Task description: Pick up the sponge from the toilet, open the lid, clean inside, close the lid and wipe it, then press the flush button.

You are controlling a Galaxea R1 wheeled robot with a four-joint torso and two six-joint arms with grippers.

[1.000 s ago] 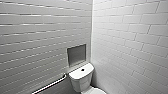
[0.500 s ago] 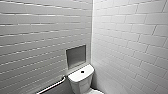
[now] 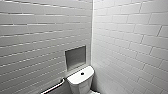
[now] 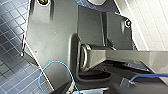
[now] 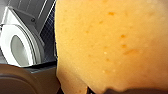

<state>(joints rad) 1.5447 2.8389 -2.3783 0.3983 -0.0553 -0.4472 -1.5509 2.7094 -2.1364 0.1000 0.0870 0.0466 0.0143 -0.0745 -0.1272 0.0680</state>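
Orange sponge (image 5: 112, 42) sits right up against the right tool (image 5: 110, 90), which looks clamped on it, with the toilet (image 5: 17, 47) beyond. Left tool: can't tell. Dark blue tiled floor (image 4: 10, 32), white brick-tile walls (image 3: 125, 37), flush button (image 3: 82, 73) on the tank (image 3: 80, 79).

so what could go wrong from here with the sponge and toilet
The sponge looms close before the right wrist camera, the toilet small beyond it, so aiming into the bowl may be poor. The head view catches the tank with the flush button at its lower edge, so it may guide bowl work little. The toilet stands in a corner, wall on one side, grab bar on the other; an arm could bump either.
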